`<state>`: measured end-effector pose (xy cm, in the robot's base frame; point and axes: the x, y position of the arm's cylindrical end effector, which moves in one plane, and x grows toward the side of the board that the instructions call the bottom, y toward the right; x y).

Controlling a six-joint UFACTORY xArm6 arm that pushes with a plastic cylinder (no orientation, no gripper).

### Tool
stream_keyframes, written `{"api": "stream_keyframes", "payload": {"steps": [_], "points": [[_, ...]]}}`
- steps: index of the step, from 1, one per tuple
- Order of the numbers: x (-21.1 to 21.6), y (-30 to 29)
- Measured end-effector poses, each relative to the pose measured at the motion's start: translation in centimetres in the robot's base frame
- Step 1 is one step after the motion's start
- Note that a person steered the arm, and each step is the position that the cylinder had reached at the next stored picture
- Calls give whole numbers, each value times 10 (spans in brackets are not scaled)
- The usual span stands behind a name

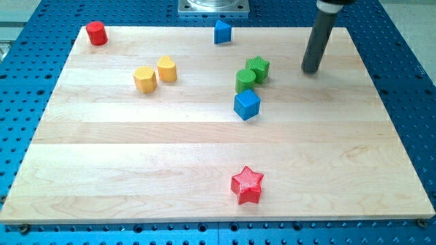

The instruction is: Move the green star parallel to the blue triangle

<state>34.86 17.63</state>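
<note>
My tip (311, 69) right of green star (259, 67), apart

Bright, even light from overhead fills the view. Soft, short shadows sit under each block and just beside my tip (310, 70) on the wooden board (136, 156). There is no strong glare; focus is sharp, with slight softness along the view's edges.
</note>
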Motion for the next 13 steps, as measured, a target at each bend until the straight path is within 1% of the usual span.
{"api": "stream_keyframes", "payload": {"steps": [1,2,3,4,5,6,7,8,9,10,11,12,13], "points": [[56,-59],[51,-130],[42,-162],[31,-150],[33,-122],[54,-100],[24,-103],[7,-103],[-4,-120],[-8,-123],[-8,-104],[-19,-59],[-58,-51]]}}
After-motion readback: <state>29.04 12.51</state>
